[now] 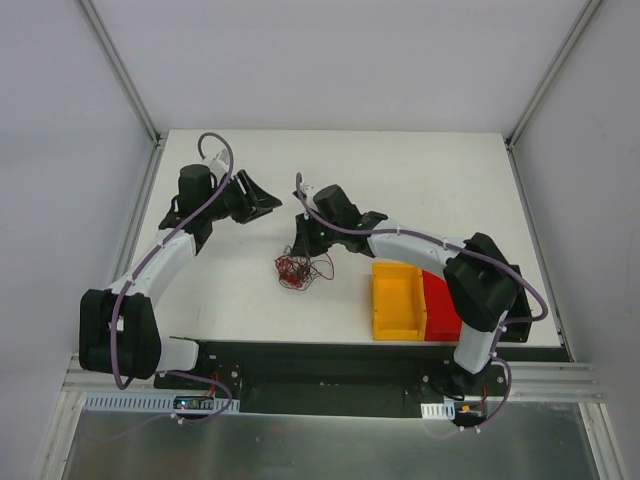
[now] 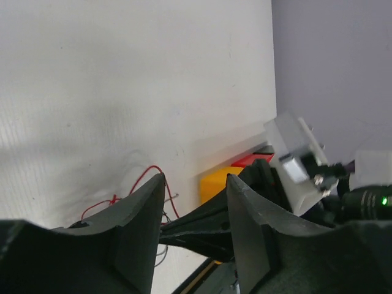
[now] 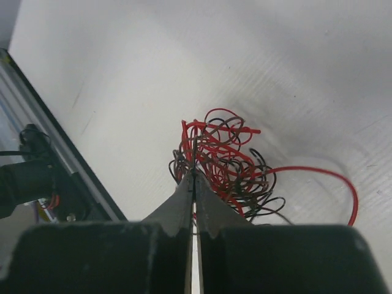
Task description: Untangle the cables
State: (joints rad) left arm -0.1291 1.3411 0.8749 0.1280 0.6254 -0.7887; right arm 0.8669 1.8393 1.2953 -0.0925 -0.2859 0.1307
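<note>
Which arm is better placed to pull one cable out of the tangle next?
Right: the right tool is shut, tips at the cables; the left tool is open, apart from them.

The place is a robot test cell in a lab. A bare white table (image 1: 420,170) stands boxed in by plain grey walls (image 1: 60,150) and slim metal frame posts (image 1: 120,70). At 6 o'clock the left arm (image 1: 165,255) and right arm (image 1: 420,245) are bolted to a black base plate (image 1: 320,362) on an aluminium rail (image 1: 330,388). A slotted wiring duct (image 1: 130,402) and a small circuit board (image 1: 190,403) lie alongside. A yellow bin (image 1: 397,300) and a red bin (image 1: 440,305) stand at 4 o'clock.
</note>
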